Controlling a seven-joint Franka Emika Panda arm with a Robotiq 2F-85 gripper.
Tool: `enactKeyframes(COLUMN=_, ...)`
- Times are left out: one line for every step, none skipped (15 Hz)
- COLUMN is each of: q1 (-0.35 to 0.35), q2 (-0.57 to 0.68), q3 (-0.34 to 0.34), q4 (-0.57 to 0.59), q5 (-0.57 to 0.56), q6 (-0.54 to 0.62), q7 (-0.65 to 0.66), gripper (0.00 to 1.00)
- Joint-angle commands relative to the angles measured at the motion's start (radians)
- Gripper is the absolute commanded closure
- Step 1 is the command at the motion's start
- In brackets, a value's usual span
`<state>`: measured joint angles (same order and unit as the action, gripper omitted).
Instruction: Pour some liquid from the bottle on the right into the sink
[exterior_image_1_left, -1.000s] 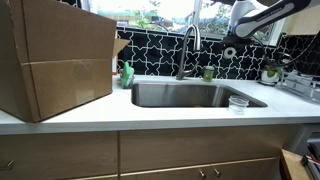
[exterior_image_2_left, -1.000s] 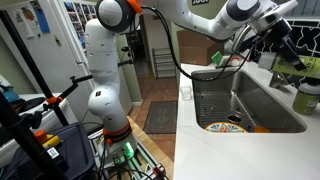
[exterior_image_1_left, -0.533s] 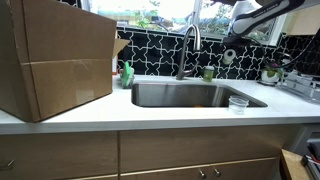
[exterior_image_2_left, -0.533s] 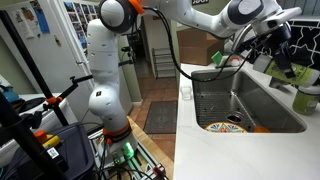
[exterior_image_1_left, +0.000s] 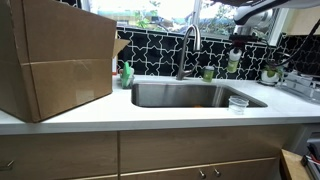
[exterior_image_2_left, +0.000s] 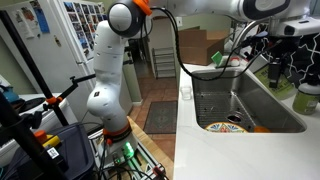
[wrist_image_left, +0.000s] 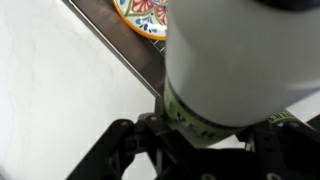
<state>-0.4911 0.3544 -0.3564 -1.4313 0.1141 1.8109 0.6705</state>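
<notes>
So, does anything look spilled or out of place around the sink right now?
No spill shows. The big cardboard box crowds the counter beside the sink, and a painted plate lies in the basin. The bottle is clamped in the gripper.

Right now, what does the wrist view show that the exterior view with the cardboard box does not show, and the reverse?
Only the wrist view: the patterned plate lying in the sink, seen clearly. Only the exterior view: the cardboard box, the faucet and the clear cup on the counter. Both: the bottle held in the gripper, near the sink's edge.
</notes>
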Motion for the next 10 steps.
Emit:
enactKeyframes(q1=-0.087, q2=0.126, q3=-0.021, q4=0.183, q5=0.158, q6=-0.209, q7=-0.015, gripper=0.62)
enactKeyframes(q1=-0.113, q2=0.152, q3=-0.023, q4=0.217, q5=0.196, q6=-0.26, q7=-0.005, gripper=0.62)
enactKeyframes(q1=-0.138, q2=0.173, q3=-0.021, q4=0.247, q5=0.231, q6=-0.299, q7=0.016, gripper=0.62)
enactKeyframes(q1=-0.165, q2=0.197, q3=-0.016, q4=0.28, q5=0.266, q6=-0.336, q7=0.038, gripper=0.62)
enactKeyframes(q1=-0.191, q2=0.218, q3=-0.008, q4=0.306, q5=0.302, q6=-0.363, q7=0.064, gripper=0.62)
enactKeyframes(q1=-0.139, q2=0.15, q3=-0.02, q4=0.201, q5=0.231, q6=-0.284, q7=0.019, gripper=0.37)
enactKeyframes(q1=-0.158, q2=0.17, q3=-0.019, q4=0.226, q5=0.257, q6=-0.306, q7=0.028, gripper=0.37)
enactKeyframes(q1=-0.17, q2=0.185, q3=-0.019, q4=0.244, q5=0.269, q6=-0.316, q7=0.032, gripper=0.37)
enactKeyframes(q1=-0.176, q2=0.194, q3=-0.017, q4=0.255, q5=0.274, q6=-0.321, q7=0.035, gripper=0.37)
enactKeyframes(q1=-0.176, q2=0.199, q3=-0.016, q4=0.261, q5=0.275, q6=-0.321, q7=0.038, gripper=0.37)
